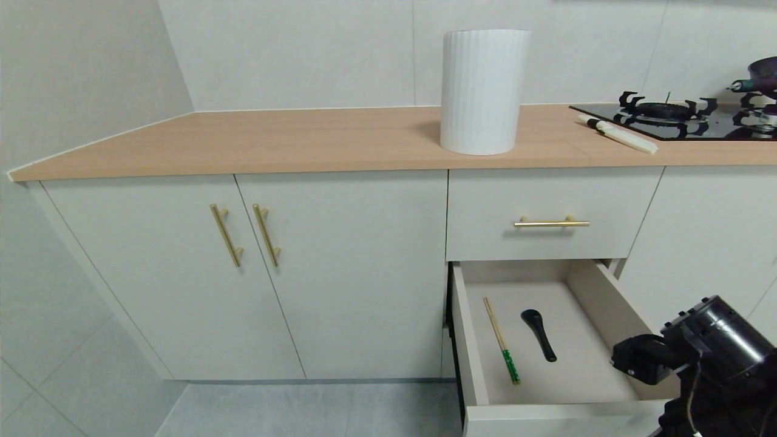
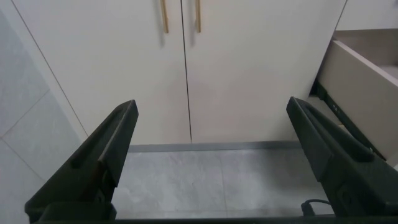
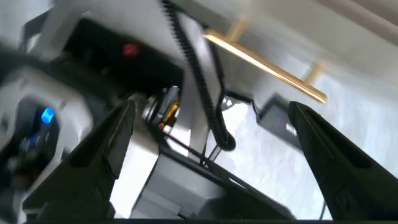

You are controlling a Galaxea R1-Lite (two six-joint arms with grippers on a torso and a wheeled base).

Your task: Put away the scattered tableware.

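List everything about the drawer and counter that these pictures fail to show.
- Head view: the open drawer's near right corner is covered by the right arm.
- Head view: the countertop behind the white cylinder is hidden by it.
- Head view: the pot on the stove is cut off by the right edge.
- Head view: the pale object at the stove's edge is too small to identify.

Left gripper (image 2: 211, 111) fingers (image 2: 109, 152) spread wide, empty. Right gripper (image 3: 211, 111) likewise spread, empty; right arm (image 1: 716, 343) low.
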